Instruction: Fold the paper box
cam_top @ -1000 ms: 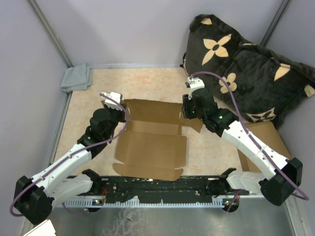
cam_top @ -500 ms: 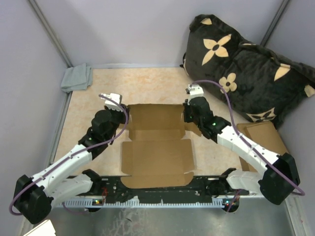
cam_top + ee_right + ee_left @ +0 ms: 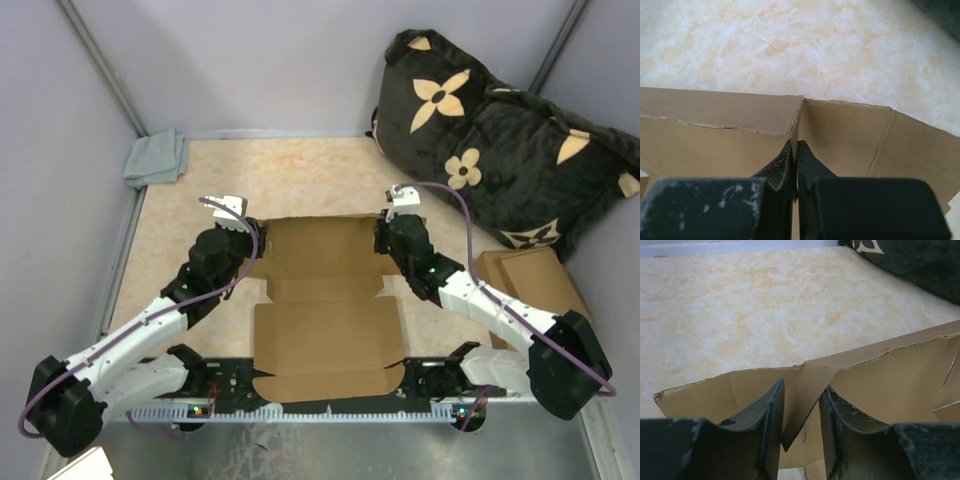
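The box [image 3: 325, 320] lies at the middle of the surface [image 3: 300, 170], reaching toward 6 o'clock where its near flap touches the arms' base rail. Most of it is a flat open sheet. Only the far panel looks raised, standing as a low wall in both wrist views.

The left hand [image 3: 248, 240] sits at the box's 10 o'clock corner, released: its fingers [image 3: 771, 425] stand apart with a cardboard fold between them, not squeezed. The right hand [image 3: 388, 238] is at the 2 o'clock corner, clenched on the box where two panels meet.

I'd judge the job barely begun: one wall is coming up, while the side walls, corner tabs and lid are all left to fold. The spare cardboard [image 3: 530, 275] at 3 o'clock lies untouched beside the cushion [image 3: 500, 130].
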